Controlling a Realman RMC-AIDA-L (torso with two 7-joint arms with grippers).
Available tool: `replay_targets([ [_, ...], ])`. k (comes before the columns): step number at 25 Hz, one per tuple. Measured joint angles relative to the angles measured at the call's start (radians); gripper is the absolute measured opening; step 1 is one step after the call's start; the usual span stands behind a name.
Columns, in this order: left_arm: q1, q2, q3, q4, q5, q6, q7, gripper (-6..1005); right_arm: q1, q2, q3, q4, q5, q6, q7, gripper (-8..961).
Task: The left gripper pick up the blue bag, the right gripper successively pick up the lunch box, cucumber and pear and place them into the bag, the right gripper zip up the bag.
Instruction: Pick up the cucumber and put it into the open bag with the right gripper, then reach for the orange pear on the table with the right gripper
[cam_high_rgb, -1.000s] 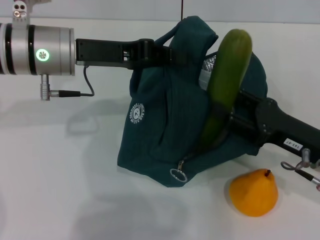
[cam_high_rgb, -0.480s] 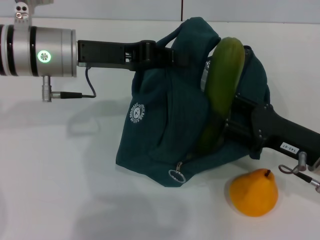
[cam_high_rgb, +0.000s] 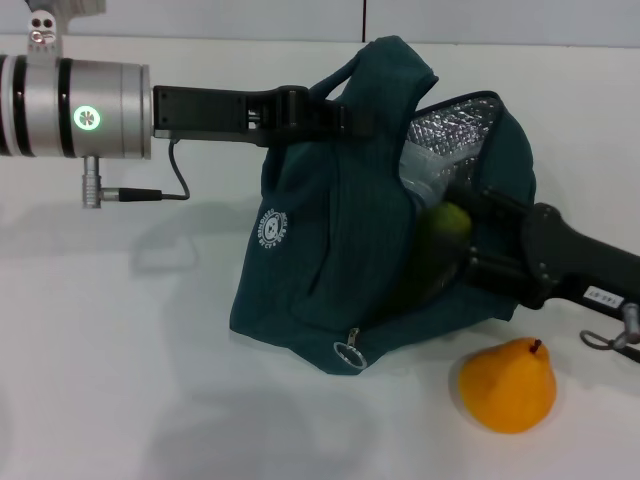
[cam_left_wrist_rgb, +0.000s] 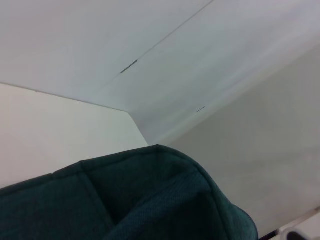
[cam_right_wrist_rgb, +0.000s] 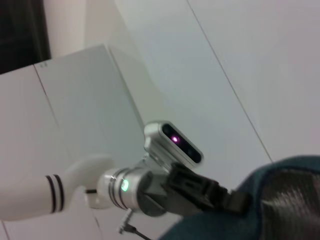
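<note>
The blue bag (cam_high_rgb: 330, 250) stands on the white table, held up by its handle in my left gripper (cam_high_rgb: 345, 110), which is shut on it. The bag's fabric fills the bottom of the left wrist view (cam_left_wrist_rgb: 150, 200). The bag's mouth is open and shows silver foil lining (cam_high_rgb: 460, 125). The cucumber (cam_high_rgb: 445, 222) lies mostly inside the bag, only its tip showing. My right gripper (cam_high_rgb: 462, 232) reaches into the opening, its fingers spread on either side of that tip. A clear edge of the lunch box (cam_high_rgb: 418, 168) shows inside. The pear (cam_high_rgb: 508, 385) sits on the table in front of the right arm.
The zipper's ring pull (cam_high_rgb: 350, 353) hangs at the bag's lower front, below the round white logo (cam_high_rgb: 271, 227). A cable (cam_high_rgb: 150, 188) dangles under the left wrist. The right wrist view shows the left gripper (cam_right_wrist_rgb: 200, 192) and the bag's foil rim (cam_right_wrist_rgb: 295, 195).
The cucumber, upright and sticking out above the bag, has slid down into it. My right gripper has let it go and moved slightly to the right.
</note>
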Motion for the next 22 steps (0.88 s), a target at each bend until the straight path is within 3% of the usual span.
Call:
replay_targets([
  [4, 0.000, 0.000, -0.001, 0.000, 0.000, -0.002, 0.004, 51, -0.035, -0.002, 0.015, -0.064, 0.020, -0.076, 0.000, 791],
  [11, 0.001, 0.001, -0.003, -0.011, 0.000, -0.007, 0.018, 51, -0.169, -0.016, 0.029, -0.268, 0.160, -0.265, 0.004, 785],
  [13, 0.001, 0.002, -0.003, -0.020, -0.004, -0.007, 0.024, 51, -0.214, -0.039, 0.023, -0.339, 0.161, -0.302, 0.007, 785],
  [14, 0.001, 0.003, -0.003, -0.024, -0.007, -0.008, 0.028, 51, -0.214, -0.039, 0.023, -0.339, 0.161, -0.302, 0.007, 784],
  [18, 0.001, 0.004, -0.015, -0.030, -0.010, -0.011, 0.033, 52, -0.254, -0.079, 0.004, -0.349, 0.075, -0.294, 0.007, 784],
  [22, 0.001, 0.004, -0.039, -0.038, -0.010, -0.012, 0.043, 52, -0.262, -0.093, 0.006, -0.346, -0.062, -0.249, 0.007, 784],
])
